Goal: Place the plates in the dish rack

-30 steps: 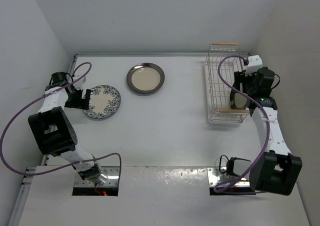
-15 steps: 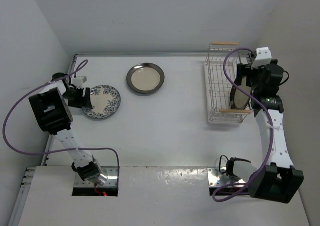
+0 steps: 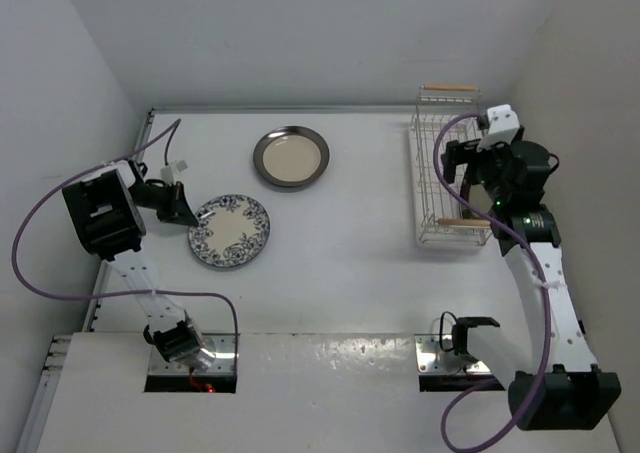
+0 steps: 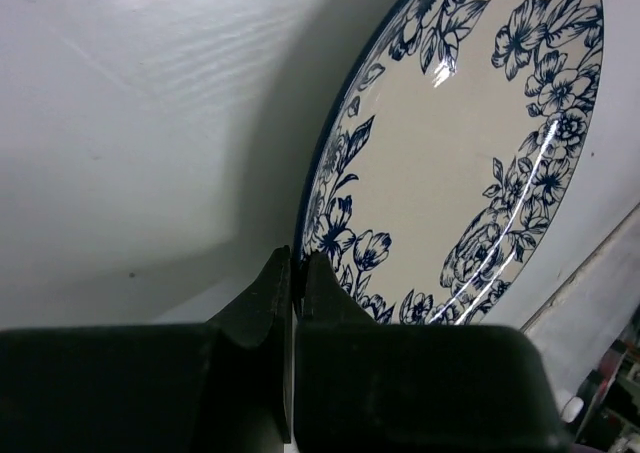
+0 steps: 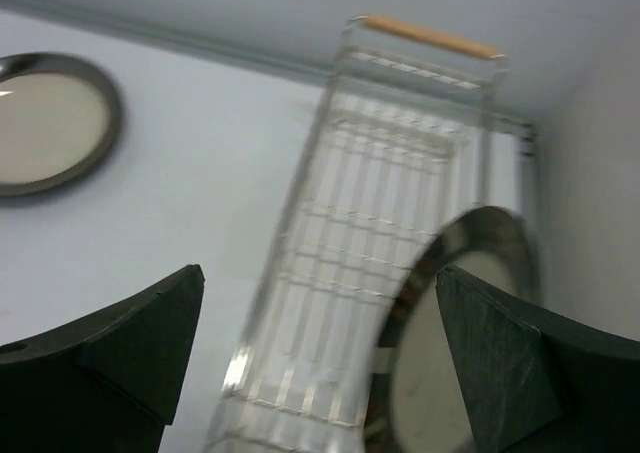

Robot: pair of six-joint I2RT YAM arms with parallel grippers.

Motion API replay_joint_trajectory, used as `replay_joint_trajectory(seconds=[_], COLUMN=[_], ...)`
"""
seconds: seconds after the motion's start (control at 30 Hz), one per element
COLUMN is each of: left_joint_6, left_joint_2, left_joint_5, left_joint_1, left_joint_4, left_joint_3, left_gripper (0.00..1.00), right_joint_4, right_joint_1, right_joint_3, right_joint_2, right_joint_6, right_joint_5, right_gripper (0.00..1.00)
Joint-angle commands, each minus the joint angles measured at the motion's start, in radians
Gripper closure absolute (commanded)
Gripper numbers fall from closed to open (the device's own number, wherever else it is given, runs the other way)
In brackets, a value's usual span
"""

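Observation:
The white plate with the blue floral pattern is at the table's left. My left gripper is shut on its left rim, one finger above and one below. A cream plate with a dark rim lies flat at the back centre. Another dark-rimmed cream plate stands on edge in the near end of the dish rack, partly hidden by my right arm in the top view. My right gripper hovers open over the rack, holding nothing.
The rack lies along the right wall, a wooden handle bar at its far end. White walls close in the table on the left, back and right. Purple cables loop from both arms.
My left gripper has shut on the floral plate's rim, and the plate has shifted right and nearer. My right gripper has moved off the racked plate and stays open.

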Motion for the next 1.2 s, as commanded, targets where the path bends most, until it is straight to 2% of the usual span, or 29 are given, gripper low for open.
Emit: replay_joint_trajectory(seconds=[0.0, 0.07, 0.1, 0.17, 0.3, 0.37, 0.4, 0.53, 0.63, 0.73, 0.83, 0.93, 0.97, 1.03, 1.07, 1.17], left_joint_6=[0.207, 0.271, 0.307, 0.365, 0.325, 0.316, 0.304, 0.292, 0.282, 0.282, 0.273, 0.262, 0.262, 0.253, 0.253, 0.178], left_joint_2=[-0.085, -0.163, -0.252, -0.34, -0.505, -0.575, -0.593, -0.639, -0.664, -0.673, -0.682, -0.691, -0.7, -0.711, -0.711, -0.711], left_joint_5=[0.008, 0.029, 0.046, 0.072, 0.003, 0.003, 0.003, 0.003, 0.012, 0.022, 0.034, 0.034, 0.025, 0.025, 0.014, -0.067], left_joint_1=[-0.034, -0.085, -0.102, -0.169, -0.321, -0.387, -0.402, -0.467, -0.499, -0.52, -0.53, -0.53, -0.53, -0.519, -0.507, -0.47], left_joint_4=[-0.064, -0.093, -0.102, -0.102, -0.026, -0.006, 0.005, 0.005, 0.005, 0.005, 0.005, 0.016, 0.016, 0.016, 0.027, 0.054], left_joint_3=[-0.032, -0.075, -0.094, -0.145, -0.202, -0.225, -0.225, -0.225, -0.234, -0.243, -0.243, -0.243, -0.243, -0.243, -0.234, -0.199], left_gripper=[1.0, 1.0, 1.0, 1.0, 1.0, 1.0, 1.0, 1.0, 1.0, 1.0, 1.0, 1.0, 1.0, 1.0, 1.0, 0.99], right_joint_4=[-0.031, -0.054, -0.054, 0.007, 0.214, 0.269, 0.298, 0.342, 0.447, 0.613, 0.693, 0.782, 0.797, 0.829, 0.82, 0.73], right_joint_1=[0.121, 0.24, 0.273, 0.409, 0.581, 0.654, 0.669, 0.731, 0.758, 0.776, 0.779, 0.782, 0.779, 0.782, 0.781, 0.785], right_joint_3=[-0.027, -0.029, -0.044, -0.059, -0.09, -0.067, -0.044, 0.025, 0.02, 0.025, 0.058, 0.066, 0.06, 0.043, 0.039, 0.039], right_joint_2=[0.011, 0.03, 0.066, 0.121, 0.304, 0.395, 0.483, 0.63, 0.718, 0.812, 0.934, 0.976, 0.993, 0.976, 0.966, 0.875], right_joint_6=[0.094, 0.123, 0.167, 0.211, 0.39, 0.41, 0.416, 0.445, 0.525, 0.637, 0.72, 0.804, 0.842, 0.855, 0.854, 0.825], right_joint_5=[-0.051, -0.106, -0.12, -0.148, -0.191, -0.203, -0.203, -0.244, -0.304, -0.346, -0.376, -0.43, -0.438, -0.436, -0.428, -0.35], right_gripper=[0.04, 0.04, 0.05, 0.05, 0.03, 0.0, 0.0, 0.0, 0.05, 0.14, 0.27, 0.54, 0.72, 0.87, 1.0, 1.0])
